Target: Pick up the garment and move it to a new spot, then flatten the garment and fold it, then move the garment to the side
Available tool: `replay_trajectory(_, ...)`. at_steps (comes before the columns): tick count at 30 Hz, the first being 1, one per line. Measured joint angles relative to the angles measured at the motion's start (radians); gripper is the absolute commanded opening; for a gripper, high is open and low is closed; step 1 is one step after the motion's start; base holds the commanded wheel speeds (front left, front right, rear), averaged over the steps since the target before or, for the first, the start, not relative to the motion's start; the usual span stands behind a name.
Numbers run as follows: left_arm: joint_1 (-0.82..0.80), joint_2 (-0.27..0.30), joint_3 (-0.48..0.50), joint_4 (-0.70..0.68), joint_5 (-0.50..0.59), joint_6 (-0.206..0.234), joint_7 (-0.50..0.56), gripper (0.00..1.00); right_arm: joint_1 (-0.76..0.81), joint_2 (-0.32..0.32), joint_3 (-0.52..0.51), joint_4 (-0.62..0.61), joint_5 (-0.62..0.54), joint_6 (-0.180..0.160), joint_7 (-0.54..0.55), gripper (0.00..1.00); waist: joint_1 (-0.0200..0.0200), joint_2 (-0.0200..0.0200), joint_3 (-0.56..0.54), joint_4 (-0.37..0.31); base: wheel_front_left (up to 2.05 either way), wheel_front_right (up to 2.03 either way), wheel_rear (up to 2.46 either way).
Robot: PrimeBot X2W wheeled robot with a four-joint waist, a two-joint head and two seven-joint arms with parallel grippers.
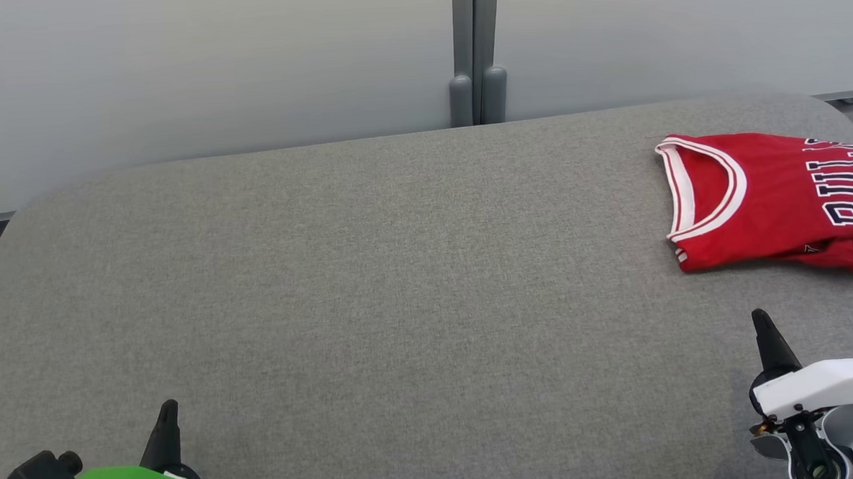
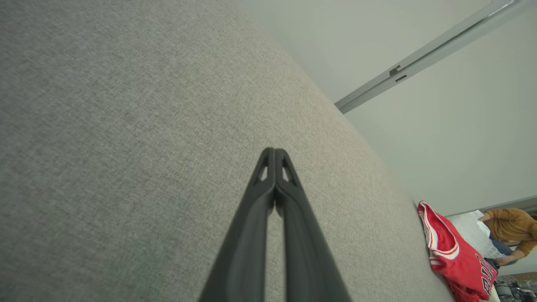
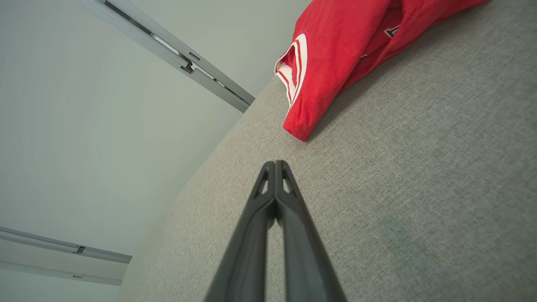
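Head view: your garment [image 1: 770, 196] lies bunched at the bench's [image 1: 399, 269] far right; left pincer [image 1: 167, 431] and right pincer [image 1: 768, 340] sit low, apart from it.
Left wrist view: left pincer [image 2: 275, 155] pressed together, holding nothing.
Right wrist view: right pincer [image 3: 275, 167] closed and empty, garment [image 3: 335, 54] just ahead.
Risk: approach closed and you'll shove cloth off the edge.

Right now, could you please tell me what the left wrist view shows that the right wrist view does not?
Left wrist view: the left gripper, shut and empty, and a person in a mustard top past the jersey. Right wrist view: the right gripper, also shut and empty, and a second grey rail low on the left. Both: the red jersey lying on the grey fabric table, with a pale wall behind.
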Motion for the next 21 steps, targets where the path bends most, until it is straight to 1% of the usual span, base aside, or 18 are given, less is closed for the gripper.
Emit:
replay_trajectory(6, -0.012, -0.016, 0.023, 0.000, -0.059, -0.009, 0.015, 0.00, -0.008, 0.009, -0.018, 0.002, 0.068, 0.018, 0.020, 0.00, 0.0000, 0.0000, 0.002, 0.002, 0.00, 0.00, 0.00)
replay_trajectory(9, -0.014, -0.021, 0.028, 0.001, -0.088, -0.011, 0.027, 0.00, -0.020, 0.017, -0.030, 0.002, 0.100, 0.021, 0.029, 0.00, 0.0000, 0.0000, 0.003, 0.003, 0.00, 0.00, 0.00)
replay_trajectory(21, -0.036, -0.035, 0.063, 0.002, -0.203, -0.042, 0.065, 0.00, -0.040, 0.040, -0.069, 0.005, 0.239, 0.052, 0.068, 0.00, 0.0000, 0.0000, 0.006, 0.008, 0.00, 0.00, 0.00)
